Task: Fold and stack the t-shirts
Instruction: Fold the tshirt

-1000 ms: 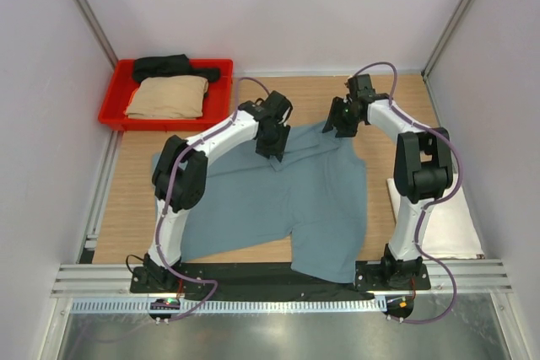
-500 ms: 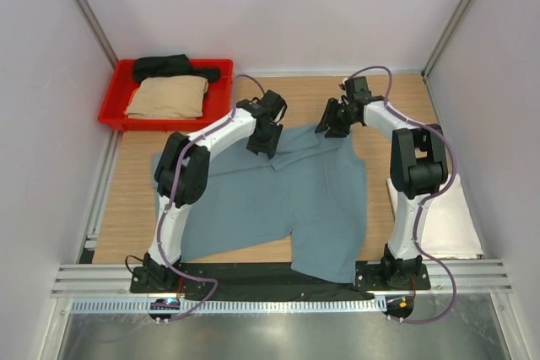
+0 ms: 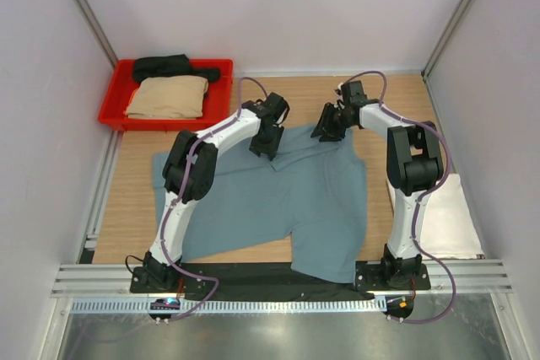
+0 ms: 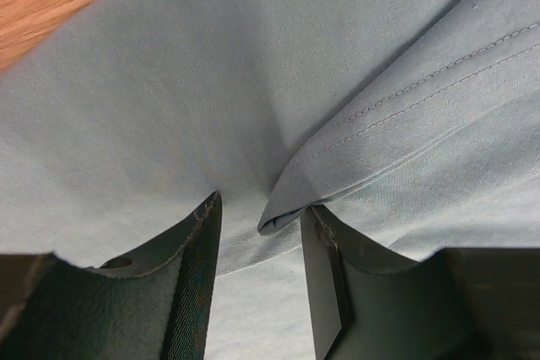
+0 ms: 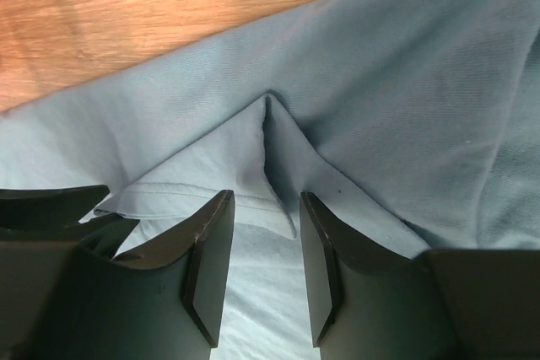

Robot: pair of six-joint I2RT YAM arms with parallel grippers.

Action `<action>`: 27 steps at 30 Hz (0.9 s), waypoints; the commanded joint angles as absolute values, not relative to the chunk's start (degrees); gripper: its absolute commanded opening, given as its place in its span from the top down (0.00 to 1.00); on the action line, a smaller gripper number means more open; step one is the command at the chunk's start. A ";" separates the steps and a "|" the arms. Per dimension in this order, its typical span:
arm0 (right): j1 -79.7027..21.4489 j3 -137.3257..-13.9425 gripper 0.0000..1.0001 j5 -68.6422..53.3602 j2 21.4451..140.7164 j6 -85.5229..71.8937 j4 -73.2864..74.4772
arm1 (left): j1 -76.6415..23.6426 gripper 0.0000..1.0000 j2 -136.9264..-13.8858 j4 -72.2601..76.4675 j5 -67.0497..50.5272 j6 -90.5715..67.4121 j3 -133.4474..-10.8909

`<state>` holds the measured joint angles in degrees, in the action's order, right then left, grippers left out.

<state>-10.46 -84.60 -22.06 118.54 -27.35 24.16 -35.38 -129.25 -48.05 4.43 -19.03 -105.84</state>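
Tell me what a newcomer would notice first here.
A big blue t-shirt lies spread across the middle of the wooden table, and at its far edge the left gripper and right gripper hang open over raised folds. A red tray in the far left corner holds a folded tan shirt and a black shirt.

The dusty teal-blue t-shirt (image 3: 278, 200) lay spread and rumpled across the counter (image 3: 135, 174), its far edge folded over. The white t-shirt (image 3: 443, 221) lay folded flat at the right. The tan t-shirt (image 3: 169, 97) sat folded in the red tray (image 3: 108, 111), with the black t-shirt (image 3: 173, 66) bunched behind it.
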 commanded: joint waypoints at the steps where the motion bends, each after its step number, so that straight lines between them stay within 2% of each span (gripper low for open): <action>1: -11.07 -84.11 0.57 -23.20 118.74 -27.86 22.59 | -35.33 0.57 -128.67 -47.29 5.27 -18.54 -108.10; 6: -11.42 -83.06 0.59 -23.38 118.83 -27.69 22.24 | -35.42 0.60 -128.32 -47.29 4.75 -18.81 -108.02; 10: -11.34 -83.14 0.62 -23.55 119.09 -27.86 22.06 | -35.24 0.67 -128.32 -47.11 3.61 -19.34 -108.02; 12: -11.34 -83.49 0.65 -23.99 119.18 -28.39 21.80 | -35.24 0.69 -128.32 -46.94 3.34 -19.68 -107.84; 18: -11.34 -83.85 0.84 -23.91 117.08 -28.92 23.54 | -35.25 0.84 -126.66 -47.02 2.64 -20.21 -107.58; 19: -11.34 -83.93 0.90 -23.91 116.37 -29.00 23.99 | -35.33 0.87 -126.39 -47.28 2.55 -20.30 -107.58; 24: -11.34 -83.32 0.95 -23.12 111.02 -29.97 28.29 | -35.33 0.99 -123.40 -47.46 0.35 -21.27 -105.56; 27: -11.34 -81.13 0.98 -22.59 106.97 -30.67 30.23 | -35.33 1.00 -121.47 -47.11 -2.98 -21.88 -103.54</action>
<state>-10.94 -82.02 -23.07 114.67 -29.45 27.64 -35.38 -127.13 -47.75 0.89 -20.88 -104.55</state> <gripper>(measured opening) 0.064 0.014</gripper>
